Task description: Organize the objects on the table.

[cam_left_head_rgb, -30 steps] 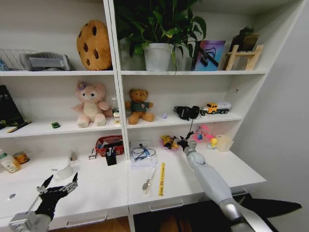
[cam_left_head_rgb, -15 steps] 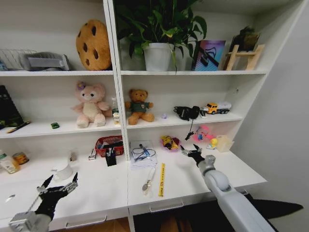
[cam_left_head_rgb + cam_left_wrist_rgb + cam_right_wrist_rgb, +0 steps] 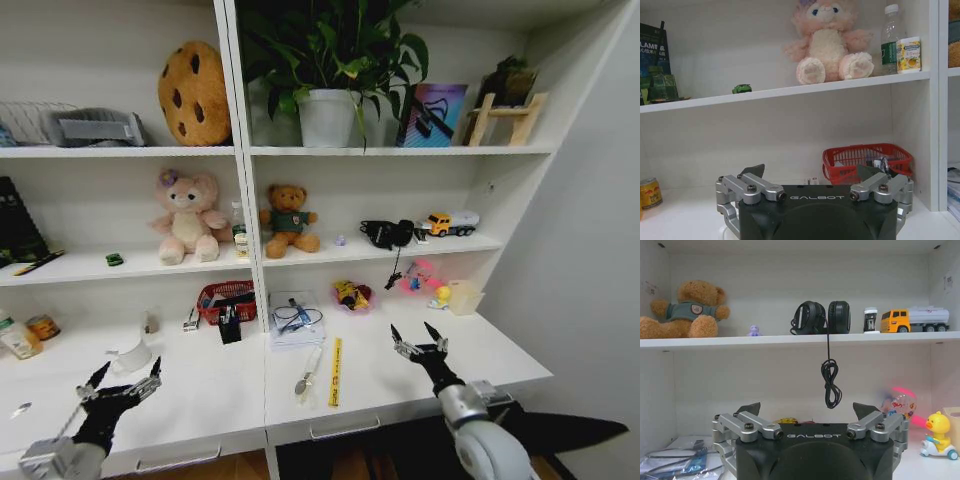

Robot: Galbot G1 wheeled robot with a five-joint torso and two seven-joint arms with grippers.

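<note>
White table point(image 3: 400, 375) lies below the right gripper point(image 3: 419, 343), pulled back from the rear clutter, jaws spread, empty; left gripper point(image 3: 121, 382) idles spread.

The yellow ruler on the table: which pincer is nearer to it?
The right pincer. It hovers open just right of the yellow ruler, while the left pincer hovers open far off over the table's left part.

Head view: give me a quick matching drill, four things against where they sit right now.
Things:
1. red basket
2. yellow ruler
3. headphones
4. green toy car

Places:
A. middle shelf, right bay, cord hanging down
B. flat on the table, right bay
C. middle shelf, left bay
D. on the table against the centre divider, left bay

Pairs: 1-D, 2-B, 3-A, 4-C
</note>
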